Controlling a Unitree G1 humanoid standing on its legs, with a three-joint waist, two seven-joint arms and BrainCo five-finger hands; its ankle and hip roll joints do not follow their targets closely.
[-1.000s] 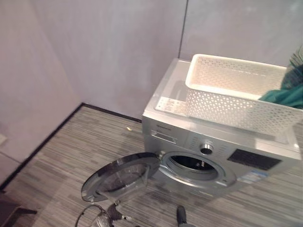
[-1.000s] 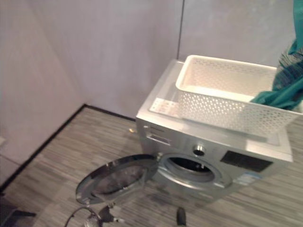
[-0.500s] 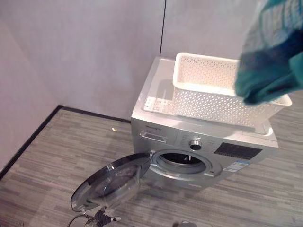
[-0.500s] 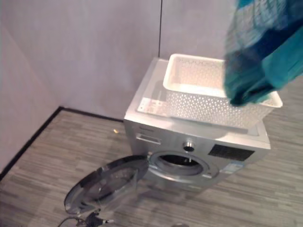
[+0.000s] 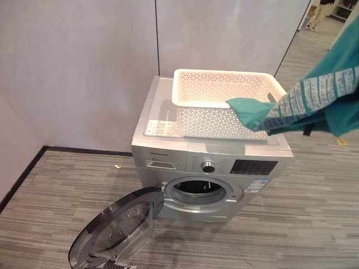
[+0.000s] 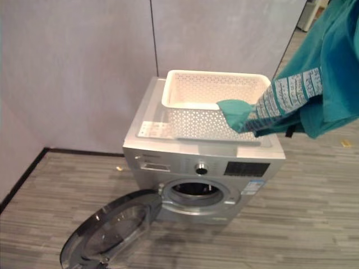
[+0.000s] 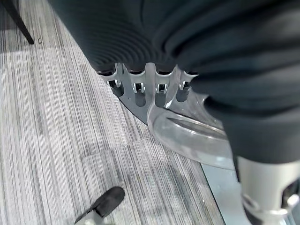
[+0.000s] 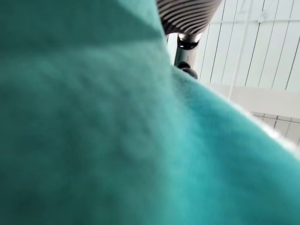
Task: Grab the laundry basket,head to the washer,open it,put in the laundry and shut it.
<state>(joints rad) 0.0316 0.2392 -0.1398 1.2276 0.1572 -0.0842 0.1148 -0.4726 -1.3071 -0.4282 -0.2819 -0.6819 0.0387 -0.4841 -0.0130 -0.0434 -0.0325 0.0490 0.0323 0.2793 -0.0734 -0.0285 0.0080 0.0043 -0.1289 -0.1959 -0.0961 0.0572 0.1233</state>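
the right hand [image 8: 187,18] is mostly hidden: in the right wrist view teal cloth covers nearly everything, and just a strip of the hand's dark ribbed cover and a dark tip show past it, so i cannot tell whether its fingers are clenched or released. in the eye views the one teal garment [image 5: 314,103] hangs in the air at the right, cut off by the picture's edge, and what carries it is not visible. one sleeve, with pale patterned bands, reaches to the near right corner of the laundry basket [image 5: 216,103], and its plain teal cuff [image 5: 247,112] lies over the basket's near wall there.

there is one basket, white and perforated, standing on top of the one washer [image 5: 210,162], toward the right and back of the lid. the part of its inside that can be seen looks bare; the near right corner is hidden behind the sleeve.

the washer's round door [image 5: 115,227] is swung wide open to the left, low over the striped floor [image 5: 56,185], its lower rim cut off by the picture's bottom edge. the drum opening [image 5: 197,190] is dark and nothing can be made out in it.

the left hand [image 7: 145,86] shows in its own wrist view under its dark cover, fingers straight and released, holding nothing, above the clear dome of the door's glass.
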